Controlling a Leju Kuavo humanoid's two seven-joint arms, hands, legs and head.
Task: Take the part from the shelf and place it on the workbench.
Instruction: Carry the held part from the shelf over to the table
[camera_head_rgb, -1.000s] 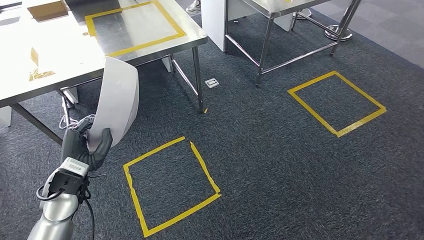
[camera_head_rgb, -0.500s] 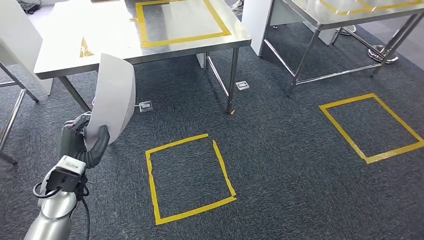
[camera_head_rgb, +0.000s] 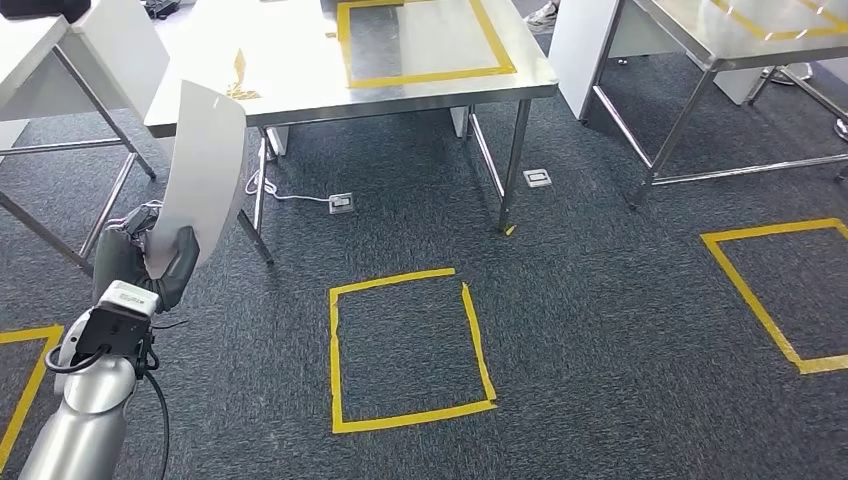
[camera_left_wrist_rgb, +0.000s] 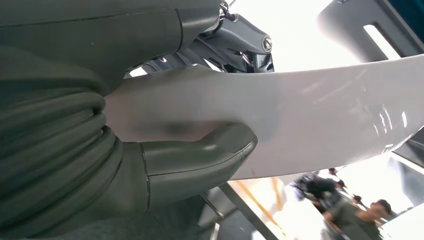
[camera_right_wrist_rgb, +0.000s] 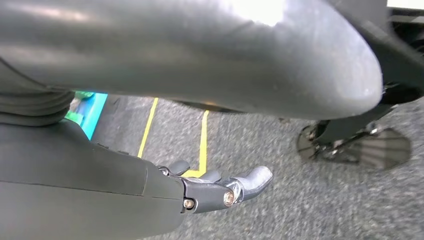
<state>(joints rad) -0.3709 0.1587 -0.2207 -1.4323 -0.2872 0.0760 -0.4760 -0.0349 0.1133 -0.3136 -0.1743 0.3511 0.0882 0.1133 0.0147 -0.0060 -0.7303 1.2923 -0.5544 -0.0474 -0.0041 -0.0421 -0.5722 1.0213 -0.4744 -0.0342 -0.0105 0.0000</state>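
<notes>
One hand, the left hand, is clamping the curved white part upright, probably clearing the workbench edge; the right hand is hanging loose, holding nothing.

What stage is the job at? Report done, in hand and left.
Done: the white part is off the shelf, gripped by the left hand. In hand: it is carried upright in front of the steel workbench. Left: setting it on the bench, perhaps inside the yellow tape square. The right hand holds nothing.

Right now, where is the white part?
Head view, left side: the white curved part stands upright in the left hand, in front of the steel workbench.
</notes>
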